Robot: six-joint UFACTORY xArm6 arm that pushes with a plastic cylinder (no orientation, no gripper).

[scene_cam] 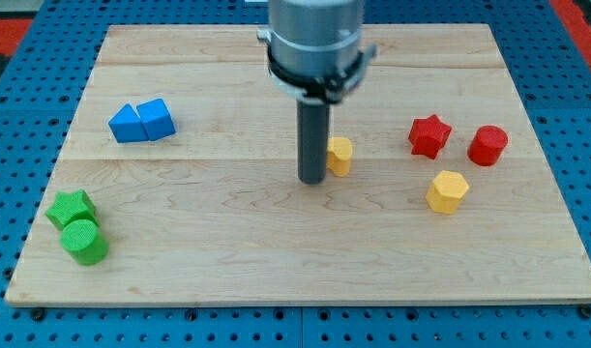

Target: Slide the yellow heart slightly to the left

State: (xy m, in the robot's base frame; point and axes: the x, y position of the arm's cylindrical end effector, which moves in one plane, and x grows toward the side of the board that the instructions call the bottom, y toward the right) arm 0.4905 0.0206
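Note:
A small yellow block (340,155), partly hidden behind the rod so its heart shape cannot be made out, lies near the board's middle. My tip (311,180) stands just to the view's left of it, touching or almost touching its left side. The dark rod rises from the tip to the grey arm body at the view's top.
A yellow hexagon (447,191), a red star (429,135) and a red cylinder (487,145) lie at the view's right. Two blue blocks (141,122) lie at upper left. A green star (70,208) and green cylinder (84,242) lie at lower left. The wooden board (305,271) sits on blue pegboard.

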